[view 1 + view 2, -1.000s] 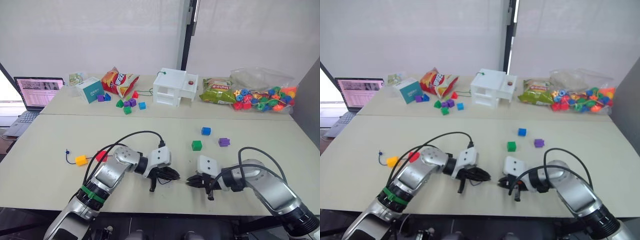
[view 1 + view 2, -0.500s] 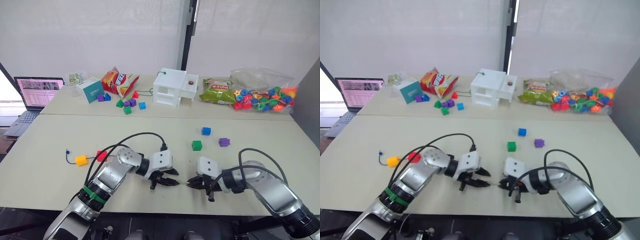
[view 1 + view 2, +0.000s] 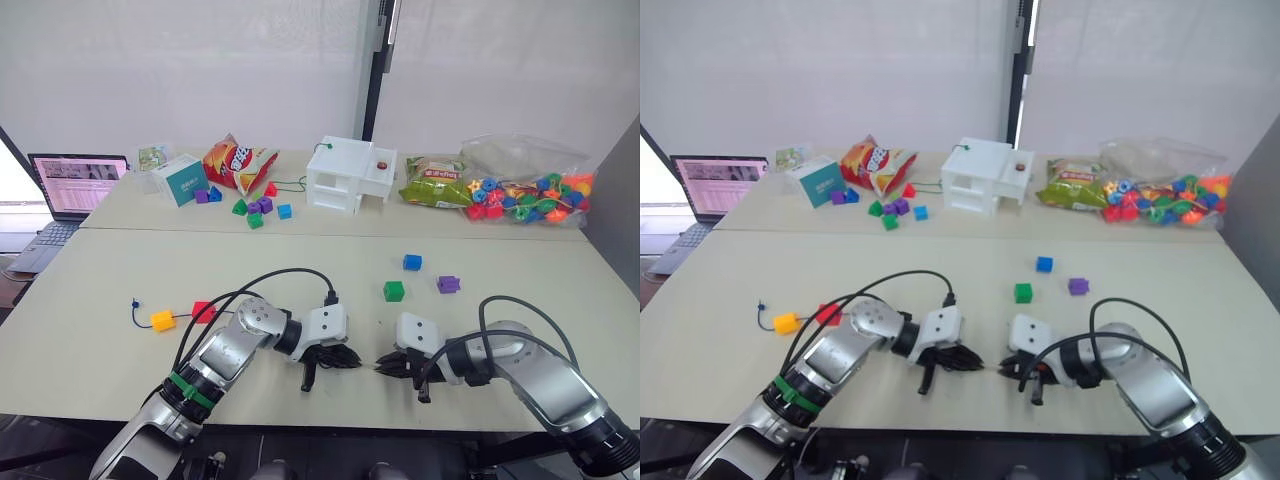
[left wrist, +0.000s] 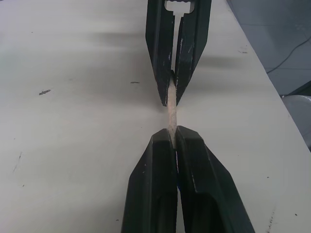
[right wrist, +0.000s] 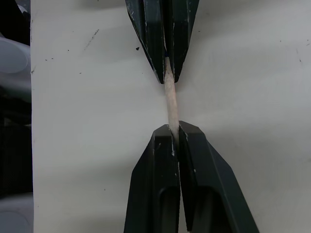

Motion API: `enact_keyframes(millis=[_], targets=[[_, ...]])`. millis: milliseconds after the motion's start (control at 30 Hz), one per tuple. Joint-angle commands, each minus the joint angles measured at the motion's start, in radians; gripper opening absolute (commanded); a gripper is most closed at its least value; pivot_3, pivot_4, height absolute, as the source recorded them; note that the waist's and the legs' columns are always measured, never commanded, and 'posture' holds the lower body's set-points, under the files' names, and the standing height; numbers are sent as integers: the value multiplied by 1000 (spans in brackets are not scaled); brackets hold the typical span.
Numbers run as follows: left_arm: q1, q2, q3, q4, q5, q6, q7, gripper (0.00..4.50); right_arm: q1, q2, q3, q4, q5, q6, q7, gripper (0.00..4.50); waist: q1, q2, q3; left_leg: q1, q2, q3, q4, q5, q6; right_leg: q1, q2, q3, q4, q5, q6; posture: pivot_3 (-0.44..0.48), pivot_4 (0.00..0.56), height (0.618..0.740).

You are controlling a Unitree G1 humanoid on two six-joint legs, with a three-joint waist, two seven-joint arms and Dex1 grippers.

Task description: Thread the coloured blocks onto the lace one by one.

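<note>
Far left we've got the yellow-orange block point(image 3: 162, 320) and red block point(image 3: 203, 311) already on the lace point(image 3: 140, 307). Near centre, left gripper point(image 3: 342, 356) is clamped shut on the lace's pale tip point(image 4: 171, 112), and right gripper point(image 3: 388, 365) is pinched shut on the same tip, tips nearly meeting: a handover, we reckon. Green block point(image 3: 393, 290), blue block point(image 3: 411, 262) and purple block point(image 3: 448, 284) lie loose farther right. Next: one gripper lets go w/o dropping the tip, then goes for the green block.

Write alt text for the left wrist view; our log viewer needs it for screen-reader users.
Two pairs of black gripper fingers meet tip to tip over a pale table, both shut on the lace's pale stiff tip: the left gripper rising from below, the right gripper opposite.
</note>
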Motion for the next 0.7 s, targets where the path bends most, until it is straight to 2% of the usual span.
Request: enact_keyframes(millis=[33, 167, 400, 533, 633, 700], targets=[[-14, -8, 19, 3, -2, -3, 11, 16, 1, -12, -22, -37, 11, 6, 0, 0, 0, 0, 0, 0, 0, 0, 0, 0, 0, 0, 0, 0, 0, 0, 0, 0, 150, 740], [-14, -4, 25, -3, -9, 2, 8, 16, 8, -9, -23, -45, 17, 15, -4, 0, 0, 0, 0, 0, 0, 0, 0, 0, 0, 0, 0, 0, 0, 0, 0, 0, 150, 740], [-16, 40, 28, -28, -3, 19, -9, 0, 57, 7, -128, -79, 47, 60, -85, 2379, 0, 0, 0, 0, 0, 0, 0, 0, 0, 0, 0, 0, 0, 0, 0, 0, 150, 740], [-7, 71, 36, -60, -10, 36, -11, 0, 158, 23, -301, -111, 109, 128, -167, 3702, 5, 0, 0, 0, 0, 0, 0, 0, 0, 0, 0, 0, 0, 0, 0, 0, 150, 740], [11, 95, 56, -97, -25, 63, -5, 0, 251, 93, -471, -108, 99, 153, -313, 3702, 5, 0, 0, 0, 0, -1, 0, 0, 0, 1, -1, 0, 0, 0, 0, 0, 150, 740], [23, 108, 64, -114, -29, 76, -3, 0, 265, 155, -533, -99, 58, 165, -435, 3702, 2, 0, 0, 0, 0, 0, -1, 0, 0, 1, 0, 0, 0, 0, 0, 0, 150, 740]])
